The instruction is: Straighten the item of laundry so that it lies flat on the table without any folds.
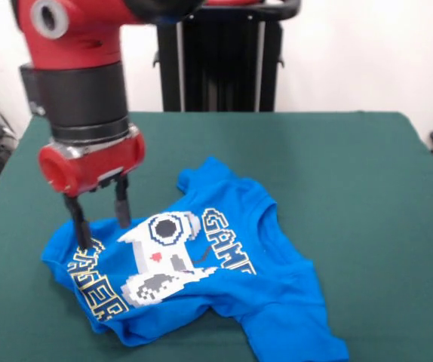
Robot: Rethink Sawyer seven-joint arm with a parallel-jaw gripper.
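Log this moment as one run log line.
gripper: open, above shirt's edge | T-shirt: rumpled, print up | table: green | flat: no

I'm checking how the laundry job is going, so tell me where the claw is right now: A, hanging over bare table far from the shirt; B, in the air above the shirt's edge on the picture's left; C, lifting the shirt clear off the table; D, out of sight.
B: the claw is open, with its fingers in the air above the left part of the crumpled blue shirt, which lies on the green table.

robotics lab: red sawyer arm [81, 83], black pedestal [220, 56], green cloth-topped table [352, 173], bare white wall [367, 53].
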